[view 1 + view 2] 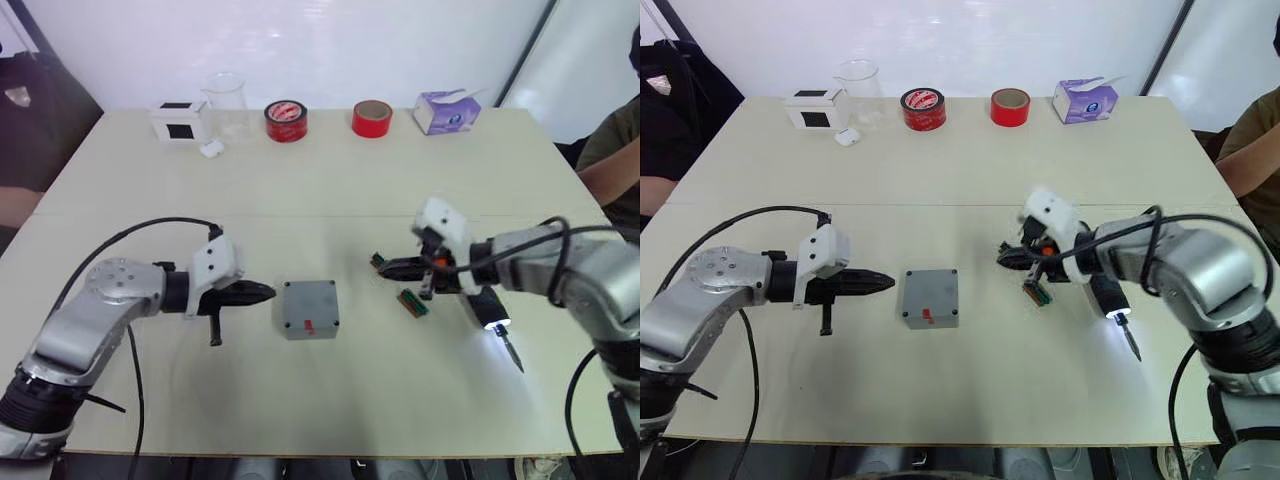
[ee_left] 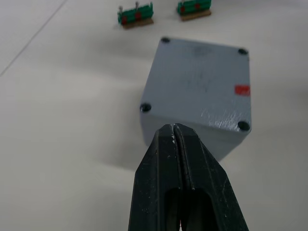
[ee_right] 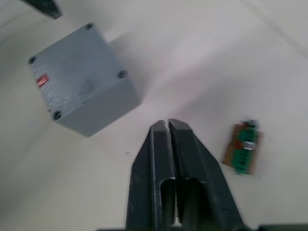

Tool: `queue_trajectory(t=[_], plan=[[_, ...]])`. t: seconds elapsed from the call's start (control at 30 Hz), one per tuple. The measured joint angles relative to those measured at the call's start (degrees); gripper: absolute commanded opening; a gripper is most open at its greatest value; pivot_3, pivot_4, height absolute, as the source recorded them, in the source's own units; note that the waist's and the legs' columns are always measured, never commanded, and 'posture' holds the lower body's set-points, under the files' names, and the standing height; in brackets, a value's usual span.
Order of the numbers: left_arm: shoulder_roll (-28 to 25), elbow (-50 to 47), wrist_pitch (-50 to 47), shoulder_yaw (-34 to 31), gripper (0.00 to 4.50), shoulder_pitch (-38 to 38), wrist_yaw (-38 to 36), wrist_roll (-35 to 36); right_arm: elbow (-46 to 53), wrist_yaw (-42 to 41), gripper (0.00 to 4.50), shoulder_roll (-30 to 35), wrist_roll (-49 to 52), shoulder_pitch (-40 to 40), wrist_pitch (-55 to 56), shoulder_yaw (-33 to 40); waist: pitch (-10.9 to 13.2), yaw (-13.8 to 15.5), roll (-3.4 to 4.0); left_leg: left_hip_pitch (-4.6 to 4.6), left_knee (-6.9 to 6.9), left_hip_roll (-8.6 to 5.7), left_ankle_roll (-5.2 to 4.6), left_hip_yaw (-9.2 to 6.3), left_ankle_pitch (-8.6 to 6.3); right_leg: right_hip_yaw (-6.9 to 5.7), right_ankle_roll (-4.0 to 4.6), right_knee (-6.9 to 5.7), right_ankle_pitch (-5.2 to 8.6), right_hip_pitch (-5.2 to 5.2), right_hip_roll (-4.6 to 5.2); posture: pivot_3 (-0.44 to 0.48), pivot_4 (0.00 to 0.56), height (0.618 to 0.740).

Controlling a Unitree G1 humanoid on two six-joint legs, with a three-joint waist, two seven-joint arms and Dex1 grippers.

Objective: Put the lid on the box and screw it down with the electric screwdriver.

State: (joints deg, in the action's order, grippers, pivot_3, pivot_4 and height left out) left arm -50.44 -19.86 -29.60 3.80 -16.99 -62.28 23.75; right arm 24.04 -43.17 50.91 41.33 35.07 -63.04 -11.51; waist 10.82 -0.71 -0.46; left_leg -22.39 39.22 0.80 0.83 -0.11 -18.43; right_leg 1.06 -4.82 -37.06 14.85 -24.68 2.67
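**Lid seated on the box, both jaws empty, screwdriver lying at the right**

The lid [image 1: 309, 303] sat flush on the box [image 2: 192, 130] at the counter's [image 1: 330, 190] centre, its four corner holes exposed, so the placing step looked finished and the screwing had not begun. The left gripper [image 1: 262, 292] hovered just off the box's 9 o'clock side with its jaws pressed together and empty, probably poised to steady the box. The right gripper [image 1: 390, 266] hung at the box's 3 o'clock, well apart from it, jaws likewise together and holding nothing. The electric screwdriver [image 1: 492, 322] lay on the counter beneath the right forearm, at about 4 o'clock from the box, its tip light glowing; by my judgement it needed picking up next.

The head views placed the screwdriver and two small green circuit boards [image 1: 412, 301]. The left wrist view added the red mark [image 2: 242, 90] on the lid's top and the dark screw holes; the right wrist view confirmed the closed jaws beside one board.
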Motion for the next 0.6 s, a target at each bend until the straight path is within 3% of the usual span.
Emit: queue_trajectory(t=[0.37,0.6], plan=[[2.4,6.2,4.9,6.9,0.0,-1.3,-1.8,-6.5,-1.2,-2.7,0.08,-6.5,-10.3,-2.5,6.4,-12.9,0.0,0.0,-0.02,0.03,0.05,-0.04,0.02,0.0,0.01,-0.01,0.01,-0.1,-0.01,0.01,0.01,0.0,0.15,0.739],[9.9,14.2,8.0,10.8,0.0,-8.1,0.3,-12.1,-3.1,-3.7,0.08,-10.1,-11.8,-2.3,4.5,-14.3,0.0,0.1,-0.03,0.03,0.08,-0.1,0.06,-0.04,0.03,-0.06,0.01,-0.16,-0.01,0.02,-0.02,0.0,0.15,0.739]])
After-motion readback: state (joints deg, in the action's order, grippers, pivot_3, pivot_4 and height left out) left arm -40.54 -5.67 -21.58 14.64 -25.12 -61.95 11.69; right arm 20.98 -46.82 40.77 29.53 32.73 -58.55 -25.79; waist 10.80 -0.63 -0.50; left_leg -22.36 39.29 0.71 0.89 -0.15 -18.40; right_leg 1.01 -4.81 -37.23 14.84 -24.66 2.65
